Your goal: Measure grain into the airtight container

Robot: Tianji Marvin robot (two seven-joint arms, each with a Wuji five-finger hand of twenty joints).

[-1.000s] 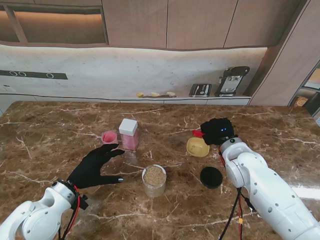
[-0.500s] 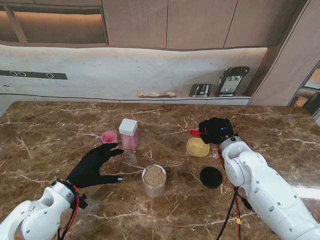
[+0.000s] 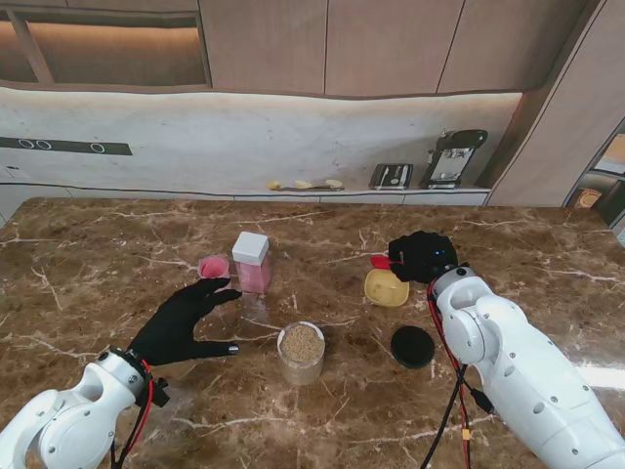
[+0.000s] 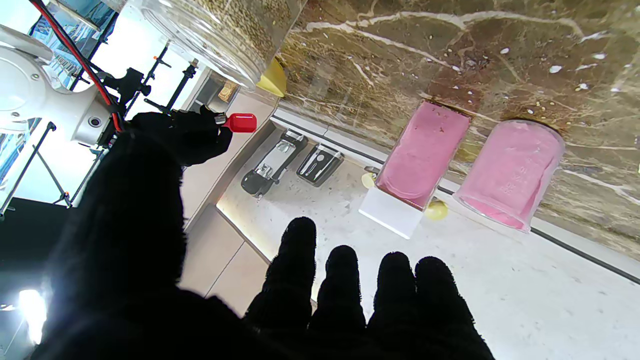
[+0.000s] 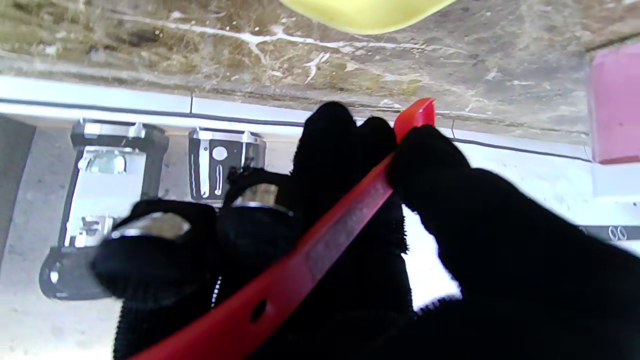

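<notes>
A clear jar (image 3: 302, 352) holding brown grain stands open near the table's middle, and its rim shows in the left wrist view (image 4: 220, 30). A black round lid (image 3: 412, 346) lies to the jar's right. My right hand (image 3: 422, 256) is shut on a red scoop (image 3: 380, 261), its handle pinched between thumb and fingers (image 5: 320, 250), just beyond a yellow bowl (image 3: 387, 287). My left hand (image 3: 186, 322) hovers open above the table left of the jar, fingers (image 4: 345, 300) spread. A pink box with a white lid (image 3: 252, 262) and a pink cup (image 3: 213, 267) stand beyond it.
The marble table's far edge meets a white counter carrying a toaster (image 3: 391, 176) and a coffee machine (image 3: 451, 156). Red and black cables (image 3: 459, 391) hang along my right forearm. In the left wrist view the pink box (image 4: 420, 160) and pink cup (image 4: 510, 175) stand side by side.
My right hand has drifted slightly left with the red scoop, staying beside the yellow bowl. My left hand has barely shifted.
</notes>
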